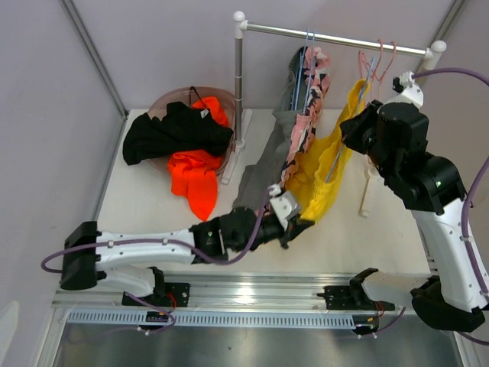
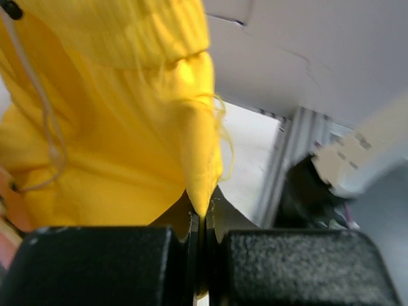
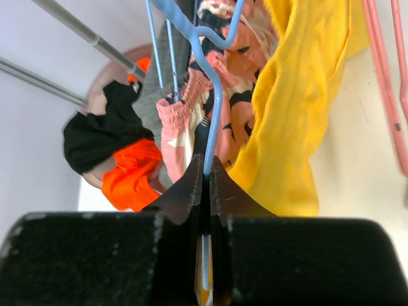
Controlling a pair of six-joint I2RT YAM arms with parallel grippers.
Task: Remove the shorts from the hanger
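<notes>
The yellow shorts [image 1: 327, 172] hang from a blue hanger [image 1: 368, 73] on the rack's rod. My left gripper [image 1: 296, 224] is shut on their lower corner; the left wrist view shows the yellow cloth [image 2: 115, 127] pinched between the closed jaws of that gripper [image 2: 203, 220]. My right gripper [image 1: 357, 126] is shut on the blue hanger's wire [image 3: 213, 127], clamped between the jaws of that gripper [image 3: 207, 169], with the yellow shorts [image 3: 299, 95] just to its left. The pink patterned shorts [image 1: 308, 115] and grey shorts [image 1: 263, 164] hang further left. The black shorts [image 1: 172, 131] and orange shorts [image 1: 195, 176] lie at the basket.
A pink basket [image 1: 164, 103] stands at the back left beside the rack's white post [image 1: 238, 84]. The metal rod [image 1: 336, 38] spans the back. Empty pink hangers [image 1: 386, 55] hang near its right end and show in the right wrist view [image 3: 382, 83]. Grey walls enclose the table.
</notes>
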